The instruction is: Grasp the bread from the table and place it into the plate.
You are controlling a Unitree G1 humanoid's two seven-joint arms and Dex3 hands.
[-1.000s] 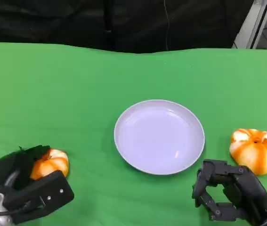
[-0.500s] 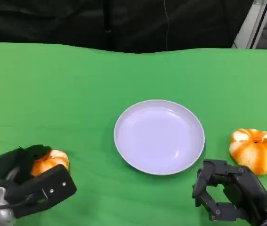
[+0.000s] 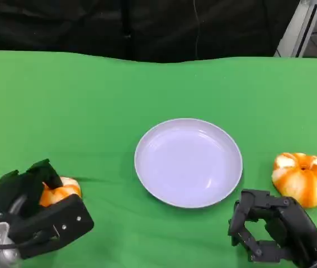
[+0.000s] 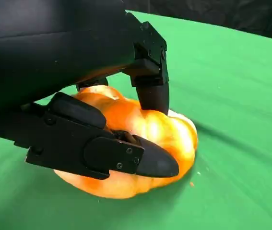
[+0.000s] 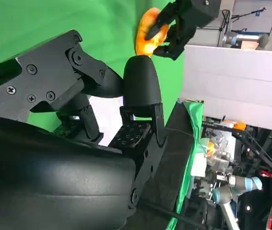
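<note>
A green worktop (image 3: 91, 95) seen from above, with a dark backdrop behind it. At about 8 o'clock from the plate, near the lower left corner, the robot's left hand (image 3: 32, 209) grips an orange, pumpkin-shaped bread (image 3: 59, 192); in the left wrist view its black fingers (image 4: 145, 160) wrap the top and side of the bread (image 4: 167, 134), whose underside is at the cloth. In the middle lies a round, pale lilac plate (image 3: 188, 162), holding nothing. At about 3 o'clock from the plate, near the right edge, a second orange-and-white bread (image 3: 304, 177) rests on the worktop. Just beside it, at about 5 o'clock from the plate, the right hand (image 3: 270, 231) hovers with its fingers curled in, nearly shut and holding nothing.
</note>
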